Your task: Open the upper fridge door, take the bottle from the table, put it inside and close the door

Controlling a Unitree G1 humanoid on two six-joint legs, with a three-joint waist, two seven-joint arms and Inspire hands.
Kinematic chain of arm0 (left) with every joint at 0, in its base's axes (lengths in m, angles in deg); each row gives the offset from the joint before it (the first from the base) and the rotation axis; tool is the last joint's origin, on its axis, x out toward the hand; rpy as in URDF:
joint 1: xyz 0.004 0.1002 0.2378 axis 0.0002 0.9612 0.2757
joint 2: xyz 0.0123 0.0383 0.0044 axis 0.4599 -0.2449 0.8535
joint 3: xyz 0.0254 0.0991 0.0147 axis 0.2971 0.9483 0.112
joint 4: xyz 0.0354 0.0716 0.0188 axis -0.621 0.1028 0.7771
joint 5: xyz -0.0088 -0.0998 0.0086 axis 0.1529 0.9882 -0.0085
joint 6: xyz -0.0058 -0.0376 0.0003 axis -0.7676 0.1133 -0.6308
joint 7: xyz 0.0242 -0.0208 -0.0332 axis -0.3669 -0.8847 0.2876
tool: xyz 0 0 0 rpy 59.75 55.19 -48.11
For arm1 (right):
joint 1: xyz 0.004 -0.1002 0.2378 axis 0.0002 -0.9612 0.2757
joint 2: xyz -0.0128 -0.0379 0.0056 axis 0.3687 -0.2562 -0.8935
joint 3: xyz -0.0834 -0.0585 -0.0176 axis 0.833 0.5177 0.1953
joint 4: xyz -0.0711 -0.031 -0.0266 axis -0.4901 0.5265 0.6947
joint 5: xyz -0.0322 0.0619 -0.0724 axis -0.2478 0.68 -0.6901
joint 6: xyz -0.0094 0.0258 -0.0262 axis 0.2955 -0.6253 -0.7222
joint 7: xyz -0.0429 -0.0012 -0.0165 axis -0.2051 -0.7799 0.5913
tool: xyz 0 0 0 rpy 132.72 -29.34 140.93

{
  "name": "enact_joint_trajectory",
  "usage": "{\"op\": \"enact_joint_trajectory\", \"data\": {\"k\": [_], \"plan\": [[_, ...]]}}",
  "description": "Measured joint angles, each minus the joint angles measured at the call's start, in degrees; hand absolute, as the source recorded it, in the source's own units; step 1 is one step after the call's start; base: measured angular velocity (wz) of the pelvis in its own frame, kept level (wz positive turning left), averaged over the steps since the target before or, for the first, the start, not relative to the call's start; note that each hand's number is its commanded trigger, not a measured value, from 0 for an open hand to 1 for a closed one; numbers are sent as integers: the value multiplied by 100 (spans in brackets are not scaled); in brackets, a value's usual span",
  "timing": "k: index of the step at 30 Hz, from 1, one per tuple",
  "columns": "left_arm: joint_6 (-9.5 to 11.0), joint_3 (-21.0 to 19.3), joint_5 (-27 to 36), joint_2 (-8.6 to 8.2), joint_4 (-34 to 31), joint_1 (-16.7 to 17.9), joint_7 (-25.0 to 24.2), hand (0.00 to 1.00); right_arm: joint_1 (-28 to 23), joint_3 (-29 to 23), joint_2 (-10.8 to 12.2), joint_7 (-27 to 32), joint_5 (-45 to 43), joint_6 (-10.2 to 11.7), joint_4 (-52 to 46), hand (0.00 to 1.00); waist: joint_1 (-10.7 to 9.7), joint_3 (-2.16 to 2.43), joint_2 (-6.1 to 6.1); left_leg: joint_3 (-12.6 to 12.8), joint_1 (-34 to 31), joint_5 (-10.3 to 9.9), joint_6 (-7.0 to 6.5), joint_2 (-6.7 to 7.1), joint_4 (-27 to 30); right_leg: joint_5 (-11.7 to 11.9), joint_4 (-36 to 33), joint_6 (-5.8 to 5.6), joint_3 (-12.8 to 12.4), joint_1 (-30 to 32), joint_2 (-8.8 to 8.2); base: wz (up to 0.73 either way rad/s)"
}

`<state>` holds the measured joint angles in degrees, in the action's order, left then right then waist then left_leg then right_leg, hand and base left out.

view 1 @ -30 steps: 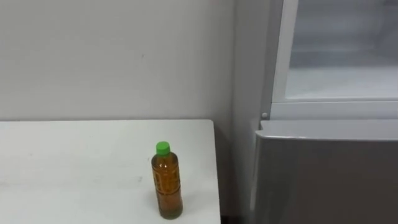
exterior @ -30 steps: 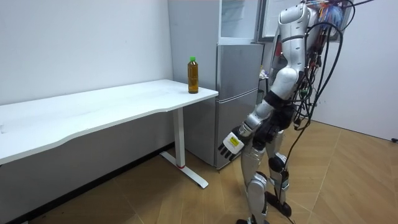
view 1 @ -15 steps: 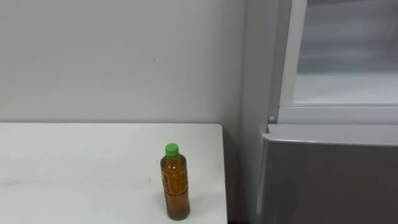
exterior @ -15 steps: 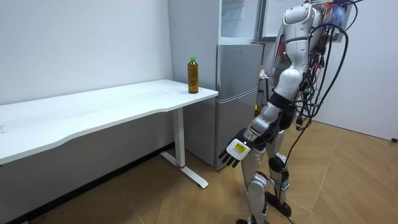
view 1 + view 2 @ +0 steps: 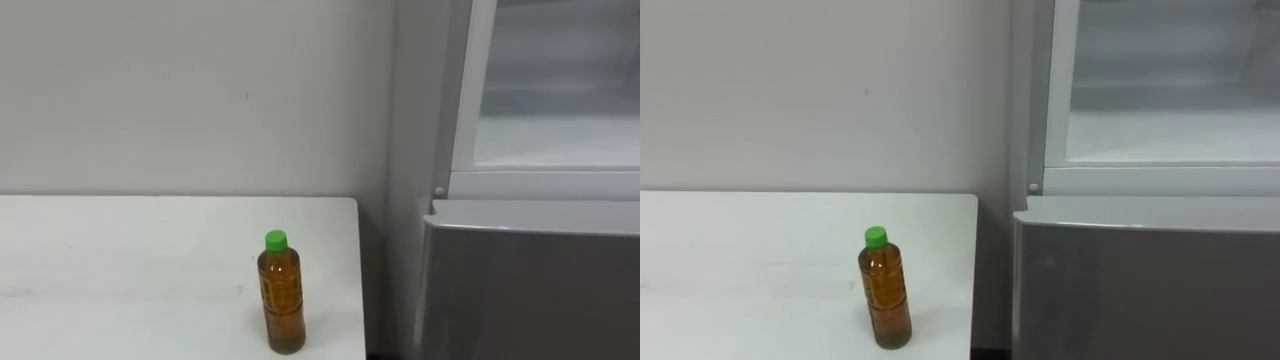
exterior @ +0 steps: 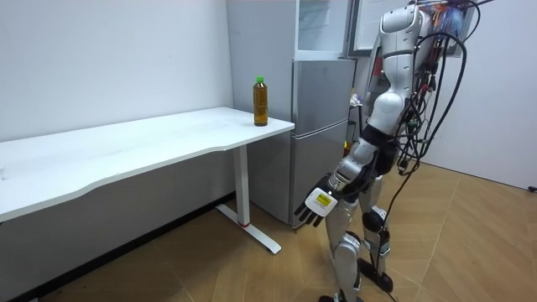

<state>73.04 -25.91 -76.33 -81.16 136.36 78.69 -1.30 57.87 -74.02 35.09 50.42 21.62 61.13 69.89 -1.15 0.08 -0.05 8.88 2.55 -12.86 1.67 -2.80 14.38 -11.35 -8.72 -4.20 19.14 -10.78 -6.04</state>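
Holds the left hand (image 6: pixel 317 201) out in front of the body at about hip height in the room view, fingers straight and spread apart, pointing down toward the wooden floor (image 6: pixel 210 268), clasping nothing. Stands upright on that floor just in front of the fridge (image 6: pixel 323 126), at the room view's right.

Looks down, through the eye views, on the bottle (image 5: pixel 283 305): upright on the white counter (image 5: pixel 120 270), near the counter's right-hand end, well apart from the hand. Amber liquid inside, a green cap on top, a label round the middle. Touching nothing but the counter top.

To the right of the counter's end, a narrow dark gap, then the fridge. Low on the fridge, a grey lower door (image 5: pixel 530 290), shut. Above it, the upper compartment (image 5: pixel 555 130), pale inside and framed in white. Behind counter and bottle, a plain light wall (image 5: pixel 180 90).
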Motion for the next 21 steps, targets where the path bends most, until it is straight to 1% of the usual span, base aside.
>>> {"op": "enact_joint_trajectory", "data": {"k": [4,7,9,10,11,12,13,15,17,18,21], "plan": [[13,-2,31,0,-5,10,1,0,14,0,-24,-119,80,11,-258,0,7,-2,-8,3,-1,0,0,0,14,0,-1,0,-1,-2,0,0],[85,-11,-1,-1,0,23,7,0,23,2,-51,-285,94,27,-660,0,27,-5,-30,4,4,0,0,-1,53,1,-4,1,2,-10,0,0],[123,36,-73,0,-2,-28,13,0,-5,153,-61,-286,78,63,-1296,0,90,-20,-56,18,-13,-1,-3,-7,102,1,-37,2,0,12,-6,-4],[126,56,-77,3,-3,-41,13,0,-19,196,-59,-288,63,67,-1522,0,107,-15,-62,20,-17,-2,-4,-8,101,1,-49,2,-2,28,-8,-5],[127,92,-71,4,-3,-75,13,0,-17,281,-48,-297,62,98,-1969,0,145,-30,-113,19,-46,-1,-5,-12,99,1,-98,2,-2,66,-11,0],[126,115,-78,4,-15,-113,12,0,-13,412,-53,-294,77,153,-2337,0,181,-20,-108,16,-56,-2,-7,-13,99,1,-100,1,-8,72,-10,0],[128,116,-79,5,-28,-115,12,0,-13,482,-51,-295,87,160,-2567,0,195,-15,-98,11,-60,-1,-8,-13,99,1,-99,1,-9,71,-10,5],[127,107,-91,16,-25,-78,11,0,-23,640,-16,-338,101,185,-3423,0,206,-17,-95,-51,-94,5,-8,-9,122,-1,-86,-1,45,73,-7,11],[125,104,-82,15,-33,-78,11,0,-22,726,-12,-379,174,191,-3913,0,248,-18,-78,-57,-102,12,-8,-6,123,-6,-71,-2,65,82,-7,6],[120,102,-79,16,-61,-78,12,0,-16,750,7,-442,179,198,-4140,0,262,-5,-53,-67,-121,12,-8,2,133,-7,-24,-1,98,74,-7,4],[118,94,-79,38,-83,-77,12,0,-14,833,10,-512,192,181,-4471,0,309,6,6,-97,-145,19,-11,27,132,-6,1,0,151,78,-19,8]]}}
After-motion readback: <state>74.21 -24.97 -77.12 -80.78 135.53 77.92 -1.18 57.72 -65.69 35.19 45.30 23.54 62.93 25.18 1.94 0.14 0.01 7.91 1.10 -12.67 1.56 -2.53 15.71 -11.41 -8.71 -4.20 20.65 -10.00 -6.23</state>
